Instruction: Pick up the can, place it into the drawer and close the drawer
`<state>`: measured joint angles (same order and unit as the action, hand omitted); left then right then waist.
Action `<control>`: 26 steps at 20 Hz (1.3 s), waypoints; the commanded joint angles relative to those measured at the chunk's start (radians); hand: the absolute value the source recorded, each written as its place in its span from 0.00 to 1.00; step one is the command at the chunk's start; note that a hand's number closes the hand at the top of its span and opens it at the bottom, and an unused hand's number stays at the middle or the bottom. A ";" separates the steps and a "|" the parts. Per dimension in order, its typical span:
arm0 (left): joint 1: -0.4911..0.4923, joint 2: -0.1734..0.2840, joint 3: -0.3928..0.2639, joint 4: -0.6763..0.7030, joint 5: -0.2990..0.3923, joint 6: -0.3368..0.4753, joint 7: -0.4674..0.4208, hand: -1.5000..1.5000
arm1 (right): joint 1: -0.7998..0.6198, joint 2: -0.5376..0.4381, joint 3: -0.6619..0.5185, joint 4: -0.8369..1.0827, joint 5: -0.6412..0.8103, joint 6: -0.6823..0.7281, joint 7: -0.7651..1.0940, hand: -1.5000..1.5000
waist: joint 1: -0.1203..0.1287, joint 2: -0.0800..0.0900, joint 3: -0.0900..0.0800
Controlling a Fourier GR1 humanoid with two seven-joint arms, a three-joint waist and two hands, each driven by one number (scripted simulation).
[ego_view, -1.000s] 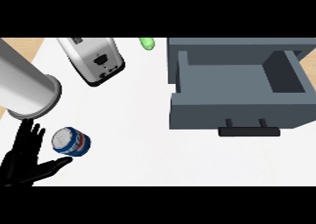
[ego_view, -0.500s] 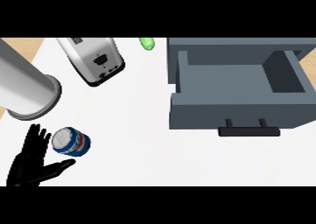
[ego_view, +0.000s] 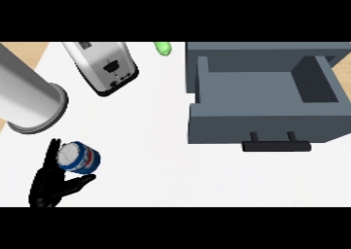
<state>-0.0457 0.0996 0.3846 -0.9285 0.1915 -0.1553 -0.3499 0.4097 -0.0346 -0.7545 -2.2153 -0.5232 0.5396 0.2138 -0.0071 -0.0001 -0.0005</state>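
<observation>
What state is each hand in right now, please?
Left hand: open, fingers straight beside the can, thumb under it, not curled round it.
Right hand: not in view.

No readable text anywhere in my view.

I see a blue, white and red pattern wrapped round the can (ego_view: 78, 157) at near left, but I can't make out any letters or brand in it. The silver toaster (ego_view: 104, 66) at far left has dark slots and small marks on top; none of them read as words or numbers to me.
</observation>
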 commanded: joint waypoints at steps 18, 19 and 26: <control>-0.139 0.023 -0.042 0.037 0.136 -0.137 0.013 1.00 | 0.018 0.033 0.002 -0.002 -0.018 0.022 0.006 0.00 | 0.003 -0.002 0.001; -0.150 0.024 -0.053 0.018 0.139 -0.146 0.029 1.00 | -0.030 0.004 -0.018 -0.001 -0.032 -0.003 0.073 0.00 | 0.006 -0.001 0.001; -0.162 -0.090 -0.141 -0.159 0.124 -0.031 0.073 1.00 | 0.004 0.019 -0.042 -0.023 -0.058 0.014 0.056 0.00 | 0.003 -0.002 0.001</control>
<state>-0.1905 0.0642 0.2846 -1.0027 0.3229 -0.2516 -0.3008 0.4122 -0.0126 -0.7729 -2.2473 -0.5675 0.5423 0.2743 -0.0036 -0.0019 0.0002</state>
